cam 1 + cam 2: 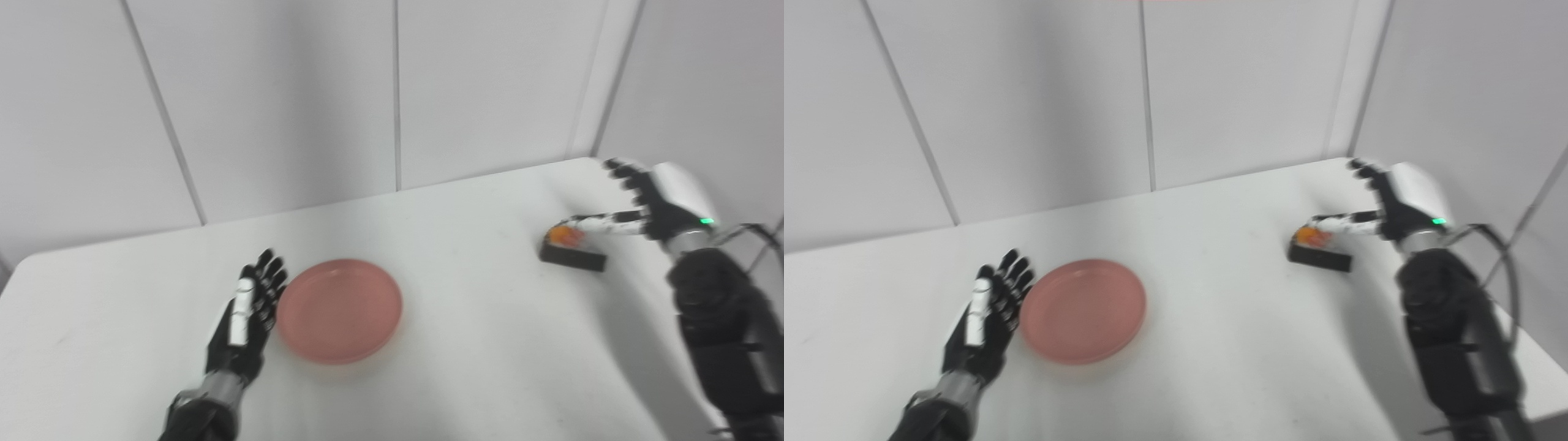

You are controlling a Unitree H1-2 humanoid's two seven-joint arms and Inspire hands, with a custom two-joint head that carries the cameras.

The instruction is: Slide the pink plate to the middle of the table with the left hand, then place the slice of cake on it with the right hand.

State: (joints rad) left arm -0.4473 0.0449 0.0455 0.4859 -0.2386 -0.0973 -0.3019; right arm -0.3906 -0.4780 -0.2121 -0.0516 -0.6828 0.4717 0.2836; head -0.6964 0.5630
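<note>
A pink plate (340,309) lies flat on the white table (478,343), a little left of the middle. My left hand (248,315) rests edge-on against the plate's left rim, fingers straight and apart, holding nothing. The slice of cake (571,248), dark with an orange topping, sits near the table's far right corner. My right hand (643,205) is beside it, open, with the thumb stretched over the cake's top; I cannot tell if it touches. The same cake (1318,249) and right hand (1387,202) show in the right eye view.
White wall panels (392,92) close off the table's far side and right side. The table's right edge runs close under my right forearm (716,318). A thin cable (1503,245) loops beside that arm.
</note>
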